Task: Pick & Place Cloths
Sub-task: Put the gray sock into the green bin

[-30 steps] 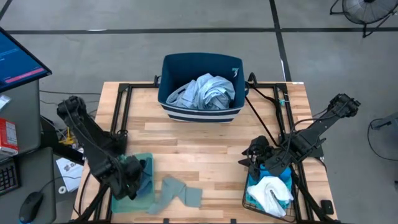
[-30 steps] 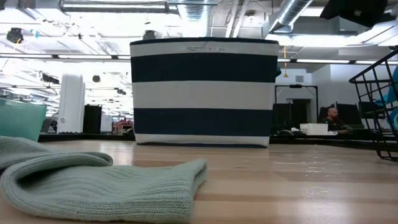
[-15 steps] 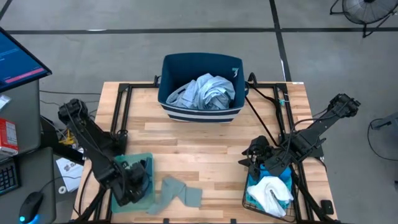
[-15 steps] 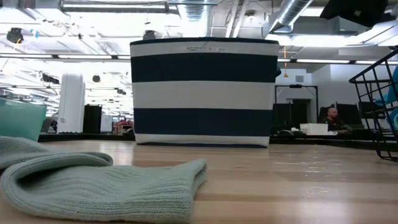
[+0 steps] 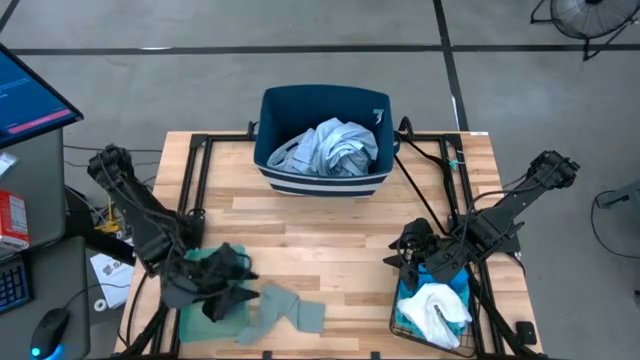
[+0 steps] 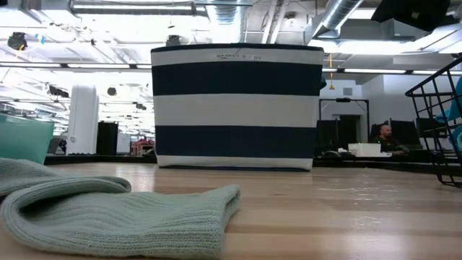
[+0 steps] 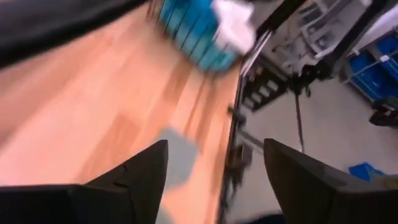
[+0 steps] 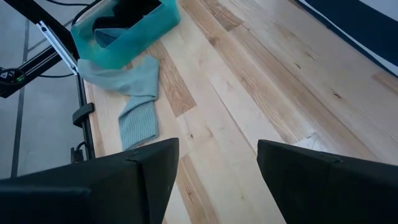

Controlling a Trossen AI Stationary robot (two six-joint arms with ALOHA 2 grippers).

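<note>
Left gripper [image 5: 232,283] sits at the lower left of the high view, over the right edge of the pale green tray [image 5: 196,318]. In its own wrist view the two dark fingers [image 7: 134,180] stand wide apart with cloth, wood, the black frame rail and floor showing between them; nothing is held.

Grey-blue cloth [image 5: 288,310] lies flat on the table [image 5: 330,235], bottom centre of the high view, just beside the tray's right side. From table height it fills the lower left of the frame as a ribbed, folded piece [image 6: 119,213]. In the right wrist view it trails out from the tray [image 8: 134,34] in the upper left of that frame [image 8: 134,102].

Something dark lies inside the tray [image 8: 127,12]; cannot tell what it is.

Navy bin with white stripes [image 5: 275,170] stands at top centre of the high view, with the pale blue-white shirt [image 5: 330,148] bunched up inside it. In the low view the bin [image 6: 237,107] stands upright, mid frame.

Right gripper [image 5: 412,250] is at the lower right of the high view, at the upper edge of a black wire basket [image 5: 400,322]. Fingers [image 8: 124,180] are parted, with empty table showing between them; it grips nothing. The basket holds a white cloth [image 5: 436,308] on top of a bright blue cloth [image 5: 452,275].
</note>
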